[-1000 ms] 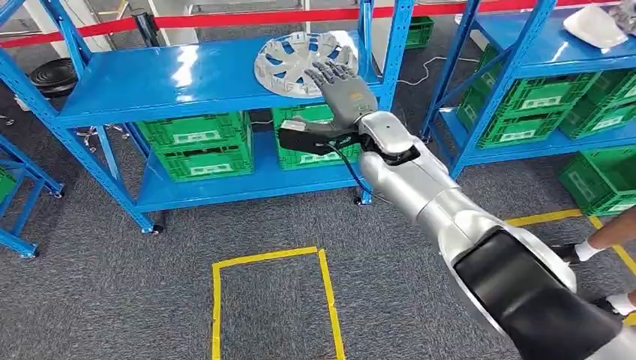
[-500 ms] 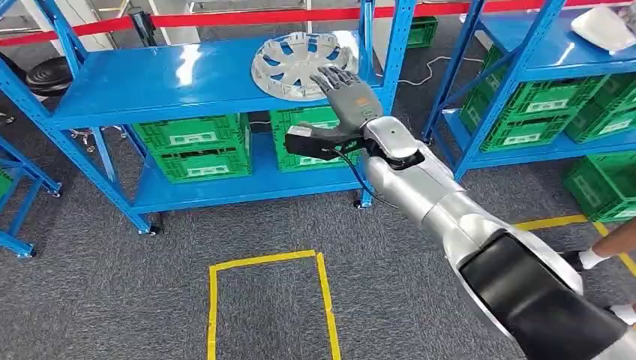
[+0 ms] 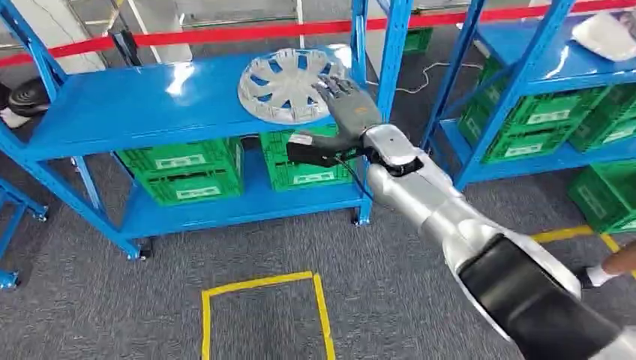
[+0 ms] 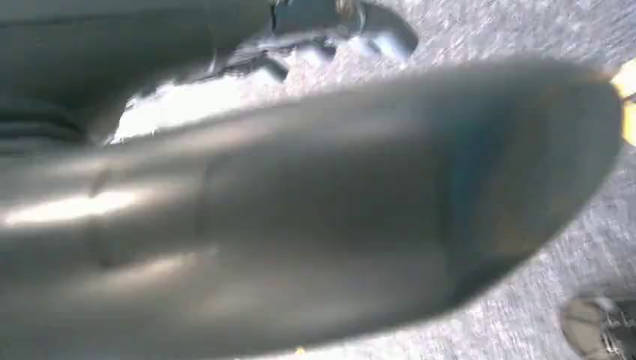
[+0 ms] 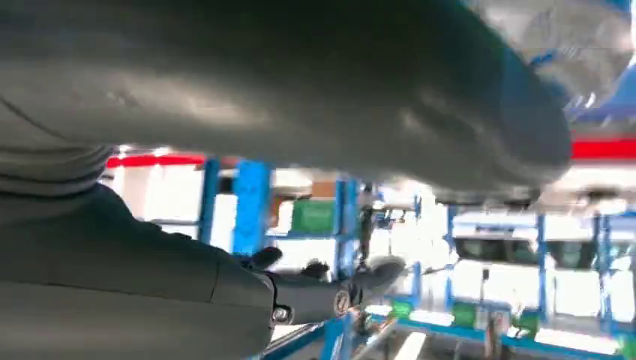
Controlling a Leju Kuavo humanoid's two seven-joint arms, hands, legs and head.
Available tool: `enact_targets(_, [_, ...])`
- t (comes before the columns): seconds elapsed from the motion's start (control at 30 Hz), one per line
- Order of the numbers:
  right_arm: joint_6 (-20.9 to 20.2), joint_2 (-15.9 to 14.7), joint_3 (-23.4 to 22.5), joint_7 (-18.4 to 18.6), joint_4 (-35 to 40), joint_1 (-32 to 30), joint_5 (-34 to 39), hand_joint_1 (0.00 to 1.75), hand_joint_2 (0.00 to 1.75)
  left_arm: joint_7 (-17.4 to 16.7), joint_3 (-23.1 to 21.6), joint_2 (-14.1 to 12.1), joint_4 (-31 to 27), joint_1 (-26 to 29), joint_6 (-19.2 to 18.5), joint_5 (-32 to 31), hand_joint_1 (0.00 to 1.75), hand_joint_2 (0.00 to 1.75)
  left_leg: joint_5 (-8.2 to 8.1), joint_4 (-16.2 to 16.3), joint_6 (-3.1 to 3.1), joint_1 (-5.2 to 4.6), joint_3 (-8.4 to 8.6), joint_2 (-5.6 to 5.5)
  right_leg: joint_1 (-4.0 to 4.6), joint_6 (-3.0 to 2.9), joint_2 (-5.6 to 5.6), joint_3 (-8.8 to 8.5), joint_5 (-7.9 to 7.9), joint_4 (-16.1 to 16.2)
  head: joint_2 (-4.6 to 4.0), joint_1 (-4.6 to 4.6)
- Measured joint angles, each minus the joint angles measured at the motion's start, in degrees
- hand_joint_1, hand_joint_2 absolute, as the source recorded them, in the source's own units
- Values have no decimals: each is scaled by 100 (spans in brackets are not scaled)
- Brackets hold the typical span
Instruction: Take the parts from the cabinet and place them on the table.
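Observation:
A silver hubcap (image 3: 289, 84) with several spokes lies flat on the top shelf of the blue cabinet (image 3: 135, 112), near its right post. My right hand (image 3: 346, 111) reaches out over the hubcap's near right edge, fingers spread and nothing in it; I cannot tell whether it touches the rim. In the right wrist view the grey hand (image 5: 225, 90) is blurred, with dark fingers (image 5: 330, 292) stretched toward the racks. In the left wrist view my left hand (image 4: 315, 217) is a grey blur above the grey carpet, and its fingers' posture is unclear.
Green crates (image 3: 184, 172) fill the cabinet's lower shelf. A second blue rack (image 3: 555, 60) at the right holds more green crates (image 3: 540, 112) and a white part (image 3: 604, 34). Yellow tape (image 3: 262, 315) marks a square on the carpet. A person's foot (image 3: 611, 270) is at the right edge.
The whole picture has shifted as the camera moved closer to the cabinet. My right hand now lies a little less far over the hubcap's right edge, still spread.

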State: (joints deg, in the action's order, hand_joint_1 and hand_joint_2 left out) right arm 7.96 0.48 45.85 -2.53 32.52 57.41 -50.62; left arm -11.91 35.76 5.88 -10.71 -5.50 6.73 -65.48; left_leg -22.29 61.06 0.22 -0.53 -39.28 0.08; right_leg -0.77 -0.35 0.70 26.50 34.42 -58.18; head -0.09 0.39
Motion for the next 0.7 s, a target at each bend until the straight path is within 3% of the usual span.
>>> enact_targets(0.03, [15,-2,4,6,4,-2,7,0,0,9,2,0,-4,-5,4,0,0,0,-128,-135,42,-1,63,12,3,32,-6,-35,-39,-7,0,-5])
enact_targets(0.07, [39,-2,7,9,13,-2,6,0,0,15,2,0,-4,-2,11,7,0,0,-151,-177,53,28,102,8,18,78,-16,-12,-105,-44,0,2])
enact_targets(0.13, [79,0,20,6,37,-39,4,0,0,29,4,4,-7,38,31,7,0,0,-200,-352,98,90,336,-18,15,126,-40,269,-243,-552,0,22])
enact_targets(0.2, [87,-2,37,9,35,-119,-2,0,0,29,7,2,0,44,39,11,0,0,-280,-433,130,91,497,-24,7,146,-41,792,-52,-1235,0,22])
enact_targets(0.23, [87,-20,59,13,35,-192,-11,0,0,29,9,6,2,54,39,15,0,0,-343,-451,127,94,583,-46,0,168,-41,1045,155,-1482,0,26])
enact_targets(0.27, [87,-22,74,13,35,-252,-18,0,0,29,13,7,7,70,39,17,0,0,-412,-452,116,98,668,-72,-5,170,-43,1248,315,-1595,0,31])
enact_targets(0.3, [85,-22,88,11,35,-278,-22,0,0,29,20,7,9,85,39,17,0,0,-481,-447,102,99,750,-87,-11,179,-45,1367,321,-1534,0,39])
enact_targets(0.33, [79,-22,96,24,35,-282,-22,0,0,24,28,9,11,109,41,17,0,0,-562,-445,81,99,851,-92,-14,180,-46,1396,169,-1295,0,41])
enact_targets(0.37, [68,-20,98,39,35,-276,-22,0,0,26,37,13,15,129,41,18,0,0,-638,-441,61,100,951,-93,-13,180,-46,1357,-120,-933,0,37])
enact_targets(0.4, [55,-22,101,61,35,-276,-22,0,0,26,42,15,18,136,46,17,0,0,-723,-437,44,101,1062,-91,-13,180,-53,1276,-627,-435,0,42])
enact_targets(0.43, [35,-33,107,74,35,-301,-22,0,0,29,42,15,20,147,46,17,0,0,-809,-440,18,100,1064,-90,-12,150,-92,1266,-1256,-22,0,39])
enact_targets(0.47, [31,-37,120,79,31,-319,-20,0,0,29,46,15,31,142,46,17,0,0,-862,-413,-28,91,1162,-99,38,83,-102,1278,-1105,-36,0,6])
enact_targets(0.5, [2,-26,134,81,33,-319,-24,0,0,29,46,15,26,113,55,17,0,0,-895,-432,-78,92,1139,-101,51,10,-83,1227,-1107,-57,0,35])
enact_targets(0.57, [-15,-13,149,83,55,-289,-18,0,0,20,48,22,17,96,55,20,0,0,-894,-439,-153,94,1253,-91,68,-106,-64,1169,-1048,-32,0,44])
enact_targets(0.6, [-22,13,151,66,61,-252,-13,0,0,20,48,13,11,88,57,20,0,0,-931,-414,-180,97,1271,-87,25,-143,-52,1054,-1029,-1,0,42])
enact_targets(0.63, [-28,33,153,65,61,-222,-11,0,0,22,50,9,9,84,59,22,0,0,-893,-170,-203,104,1186,-70,20,-183,-43,970,-989,24,0,41])
enact_targets(0.67, [-35,72,166,59,59,-195,9,0,0,26,50,20,13,57,63,24,0,0,-911,294,-230,111,927,-59,16,-226,-42,897,-937,36,0,-11])
enact_targets(0.7, [-46,98,183,53,57,-196,15,0,0,37,50,24,15,39,63,28,0,0,-1022,714,-264,124,638,-57,17,-226,-41,847,-885,36,0,4])
